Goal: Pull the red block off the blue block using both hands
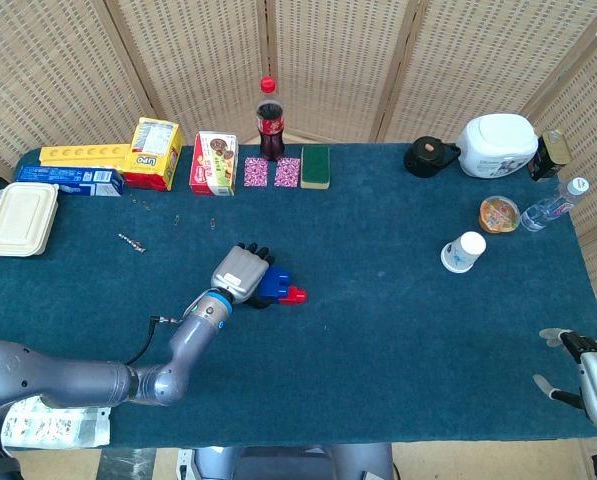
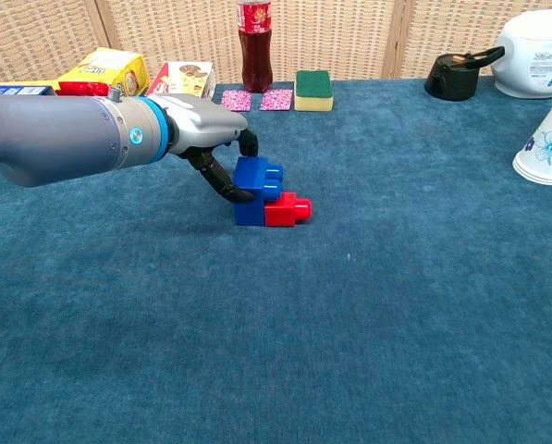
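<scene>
A blue block (image 1: 275, 283) (image 2: 253, 191) lies near the middle of the blue table, with a smaller red block (image 1: 296, 295) (image 2: 288, 210) stuck to its right front side. My left hand (image 1: 242, 273) (image 2: 204, 135) is at the blue block's left end. Its thumb presses the front face and its fingers curl over the back, so it grips the block. My right hand (image 1: 595, 372) hangs at the table's near right corner, far from the blocks, with fingers apart and holding nothing. The chest view does not show that hand.
Along the back edge stand snack boxes (image 1: 213, 162), a cola bottle (image 1: 269, 120), a green sponge (image 1: 315, 166), a black kettle (image 1: 430, 156) and a white cooker (image 1: 497, 145). A paper cup (image 1: 464, 251) (image 2: 544, 143) stands at the right. A white lunch box (image 1: 21, 217) lies far left.
</scene>
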